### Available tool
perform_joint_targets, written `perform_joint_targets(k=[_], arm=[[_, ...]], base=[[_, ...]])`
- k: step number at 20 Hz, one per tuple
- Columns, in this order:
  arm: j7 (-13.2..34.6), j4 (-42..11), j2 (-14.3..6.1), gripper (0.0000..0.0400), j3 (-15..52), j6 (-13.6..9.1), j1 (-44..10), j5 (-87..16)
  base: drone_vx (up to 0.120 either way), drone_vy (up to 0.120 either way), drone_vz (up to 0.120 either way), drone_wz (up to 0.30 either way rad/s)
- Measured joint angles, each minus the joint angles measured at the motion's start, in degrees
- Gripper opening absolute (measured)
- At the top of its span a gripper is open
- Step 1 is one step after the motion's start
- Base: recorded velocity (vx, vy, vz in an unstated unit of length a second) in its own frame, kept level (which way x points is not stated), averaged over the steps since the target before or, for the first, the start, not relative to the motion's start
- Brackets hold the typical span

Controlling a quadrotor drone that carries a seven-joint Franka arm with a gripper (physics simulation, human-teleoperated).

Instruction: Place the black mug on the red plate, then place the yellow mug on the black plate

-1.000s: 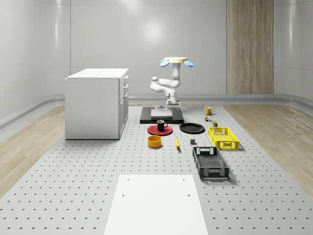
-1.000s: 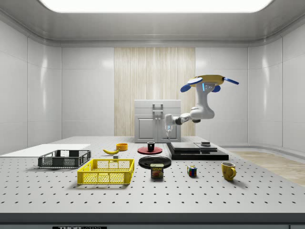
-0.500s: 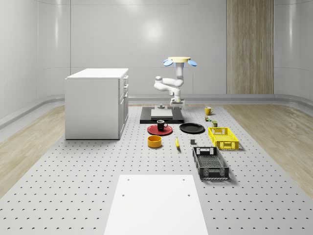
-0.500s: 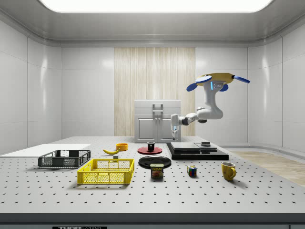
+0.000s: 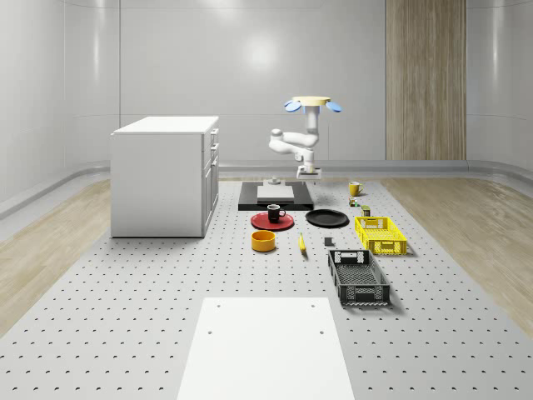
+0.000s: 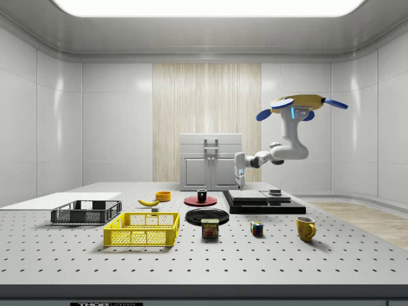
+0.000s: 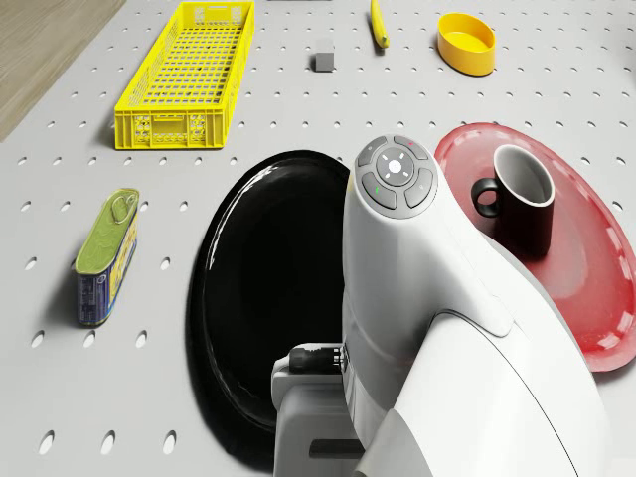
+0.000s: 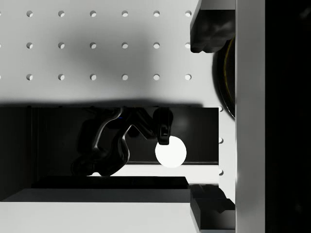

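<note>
Overhead, the drone hovers above the black platform; the black mug sits on the red plate. Side-on, the gripper hangs empty over the platform's edge, fingers' spread unreadable; the yellow mug stands apart from the black plate.

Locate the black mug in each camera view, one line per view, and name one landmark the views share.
Whole-scene view: black mug on the red plate, in front of the dark platform.
Side view: black mug on the red plate, at the cabinet's foot.
Drone view: black mug on the red plate, beside the black plate.
Wrist view: I can't find it there.
Shared landmark: the red plate.
</note>
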Motion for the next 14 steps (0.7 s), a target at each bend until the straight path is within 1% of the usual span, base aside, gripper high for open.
perform_joint_targets(k=[3,8,10,14], arm=[[0.0,0.0,0.0,0.04,0.0,0.0,0.0,0.0],[0.0,0.0,0.0,0.04,0.0,0.0,0.0,0.0],[0.0,0.0,-0.1,0.04,0.0,0.1,0.0,0.0],[0.0,0.0,-0.1,0.04,0.0,0.1,0.0,0.0]], base=[[0.0,0.12,0.0,0.0],[-0.12,0.12,0.0,0.0],[0.0,0.12,0.0,0.0],[-0.11,0.12,0.0,0.0]])
